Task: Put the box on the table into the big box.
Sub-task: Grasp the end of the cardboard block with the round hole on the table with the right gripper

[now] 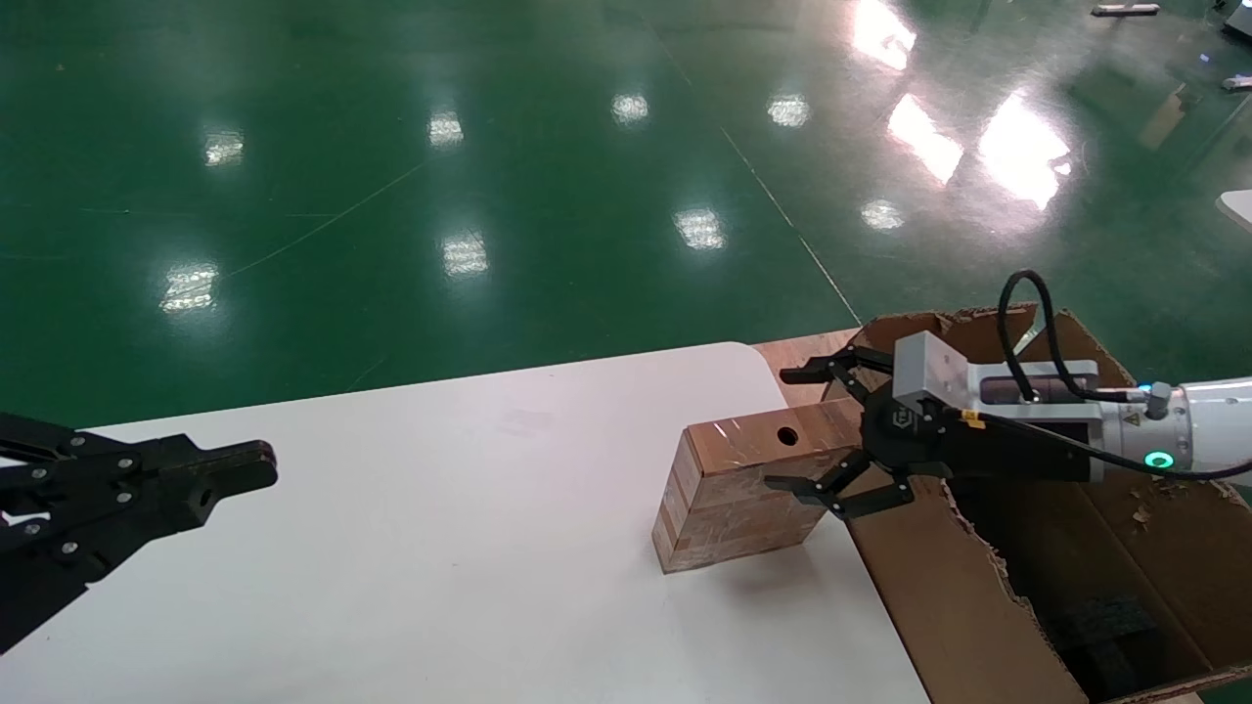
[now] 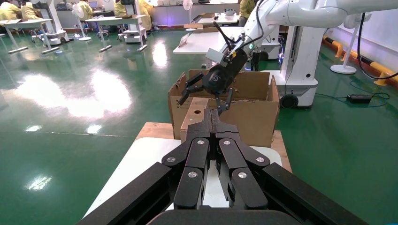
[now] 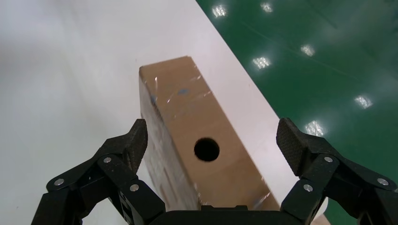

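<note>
1. Right gripper (image 1: 829, 438): fingers spread wide and released, clasping nothing. One finger (image 3: 126, 146) lies beside the broad face of the small cardboard box; the other finger (image 3: 296, 143) stands well clear of the opposite face, out over the table edge.

2. Small cardboard box (image 1: 743, 484): taped and glossy, standing on a long narrow edge on the white table (image 1: 411, 548), near the rim closest to the carton. Its upper narrow side, with the round hole (image 3: 206, 149), runs between the two spread fingers. Whether either pad touches the cardboard cannot be told.

3. Big carton (image 1: 963, 616): torn flaps, open top, directly behind and below the right gripper's wrist; dark foam shows deep inside.

4. Left gripper (image 1: 210, 479): fingers pressed together, clenched on nothing, hanging idle over the far end of the table, well apart from the small box.

5. Stage, by judgement: approach complete, grasp not yet made; the transfer into the carton is wholly outstanding.

6. Hazards, by judgement:
   - The box sits off-centre between the fingers; the nearer finger would meet it first and could shove or topple it off its edge.
   - The tape is slick; a light pinch may slip during the lift.
   - The box stands close to the table rim; a push could tip it over the edge.
   - The ragged flaps may snag the box on the way in.
</note>
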Robot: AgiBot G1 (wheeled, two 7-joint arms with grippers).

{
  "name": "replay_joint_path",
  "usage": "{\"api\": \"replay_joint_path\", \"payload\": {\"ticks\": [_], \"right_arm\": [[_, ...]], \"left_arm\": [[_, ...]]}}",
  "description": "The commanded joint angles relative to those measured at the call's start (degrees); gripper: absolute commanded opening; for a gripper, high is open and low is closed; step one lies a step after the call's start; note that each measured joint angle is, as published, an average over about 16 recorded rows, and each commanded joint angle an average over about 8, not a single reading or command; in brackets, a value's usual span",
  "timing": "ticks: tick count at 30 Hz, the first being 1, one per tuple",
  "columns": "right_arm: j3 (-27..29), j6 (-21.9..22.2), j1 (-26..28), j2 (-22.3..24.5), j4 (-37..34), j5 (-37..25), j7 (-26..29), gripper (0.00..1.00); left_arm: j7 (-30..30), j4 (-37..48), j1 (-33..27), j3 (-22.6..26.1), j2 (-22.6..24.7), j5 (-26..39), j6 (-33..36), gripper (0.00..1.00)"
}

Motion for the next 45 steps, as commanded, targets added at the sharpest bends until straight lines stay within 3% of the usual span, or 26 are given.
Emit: {"api": "replay_joint_path", "payload": {"ticks": [1, 43, 44, 45], "right_arm": [[-0.6, -0.1, 0.7, -0.5, -0.9, 0.2, -0.4, 1.00], [-12.7, -0.1, 5.3, -1.3, -5.6, 3.3, -5.2, 1.00], [-12.8, -0.1, 5.4, -1.3, -5.6, 3.4, -5.2, 1.00], [-13.0, -0.1, 5.5, -1.3, -5.7, 3.5, -5.2, 1.00]], "left_arm": [[0.0, 0.0, 0.0, 0.0, 0.0, 0.0, 0.0, 0.00], [0.0, 0.0, 0.0, 0.0, 0.0, 0.0, 0.0, 0.00], [0.0, 0.0, 0.0, 0.0, 0.0, 0.0, 0.0, 0.02], [0.0, 0.0, 0.0, 0.0, 0.0, 0.0, 0.0, 0.15]]}}
